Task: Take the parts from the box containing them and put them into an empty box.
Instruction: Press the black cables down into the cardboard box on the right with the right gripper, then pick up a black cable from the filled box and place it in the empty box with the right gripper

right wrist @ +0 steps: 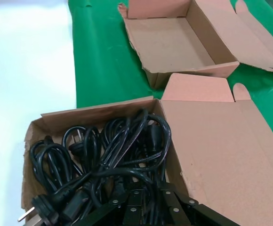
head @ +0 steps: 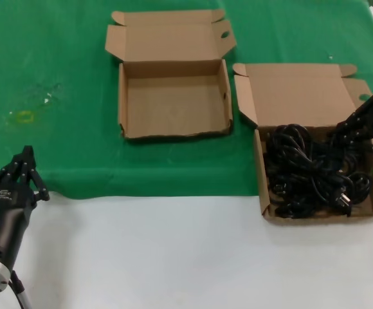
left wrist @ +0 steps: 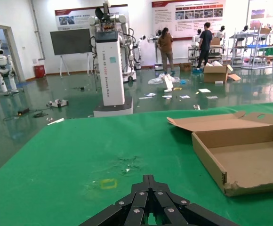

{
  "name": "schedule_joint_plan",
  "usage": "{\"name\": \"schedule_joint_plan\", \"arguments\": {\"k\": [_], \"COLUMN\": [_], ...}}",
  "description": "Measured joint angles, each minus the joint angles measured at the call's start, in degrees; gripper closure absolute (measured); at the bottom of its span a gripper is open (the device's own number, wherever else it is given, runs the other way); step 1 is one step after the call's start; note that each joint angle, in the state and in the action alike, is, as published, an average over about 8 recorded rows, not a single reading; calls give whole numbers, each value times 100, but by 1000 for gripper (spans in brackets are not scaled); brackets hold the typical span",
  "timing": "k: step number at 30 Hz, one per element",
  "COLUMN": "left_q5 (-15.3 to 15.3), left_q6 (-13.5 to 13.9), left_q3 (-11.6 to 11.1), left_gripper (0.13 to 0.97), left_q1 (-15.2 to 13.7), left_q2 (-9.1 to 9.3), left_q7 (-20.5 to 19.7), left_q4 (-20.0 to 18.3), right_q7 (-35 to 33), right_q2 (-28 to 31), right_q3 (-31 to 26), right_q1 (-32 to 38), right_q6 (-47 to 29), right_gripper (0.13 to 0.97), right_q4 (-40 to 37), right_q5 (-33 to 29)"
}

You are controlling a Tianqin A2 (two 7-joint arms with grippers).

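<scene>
Right gripper (head: pixel 348 136) is lowered, fingers closed, onto the cords (head: pixel 315 172) in the full box (head: pixel 261 187); left gripper (head: pixel 27 168), closed, is parked beside the empty box (head: pixel 123 96).

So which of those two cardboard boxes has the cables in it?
The box nearer the right hand: box containing them holds black power cords. The empty box is bare.

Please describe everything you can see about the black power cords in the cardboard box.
The black power cords are thin glossy cables coiled in loose, tangled bundles, with chunky black plugs; one plug shows metal prongs. They fill the bottom of the open brown cardboard box on the robot's right, piled against its walls. The right pincer is at the far edge of the pile.
</scene>
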Motion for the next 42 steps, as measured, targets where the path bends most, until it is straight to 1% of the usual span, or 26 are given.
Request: {"name": "schedule_joint_plan", "arguments": {"k": [5, 16, 25, 34, 42], "left_q5": [0, 0, 0, 0, 0], "left_q6": [0, 0, 0, 0, 0], "left_q3": [0, 0, 0, 0, 0], "left_gripper": [953, 953, 953, 953, 953], "left_q1": [0, 0, 0, 0, 0], "left_q2": [0, 0, 0, 0, 0], "left_q7": [0, 0, 0, 0, 0], "left_q4": [0, 0, 0, 0, 0], "right_q7": [26, 79, 15, -377, -916], "right_q2": [49, 166, 186, 76, -256], "right_q3": [11, 58, 43, -44, -11], "right_q1": [46, 174, 494, 885, 994], "right_q6": [-138, -353, -420, -316, 57], "right_gripper": [908, 919, 921, 921, 921], "right_q4": [23, 81, 127, 110, 25], "right_q5": [-41, -82, -152, -283, -282]}}
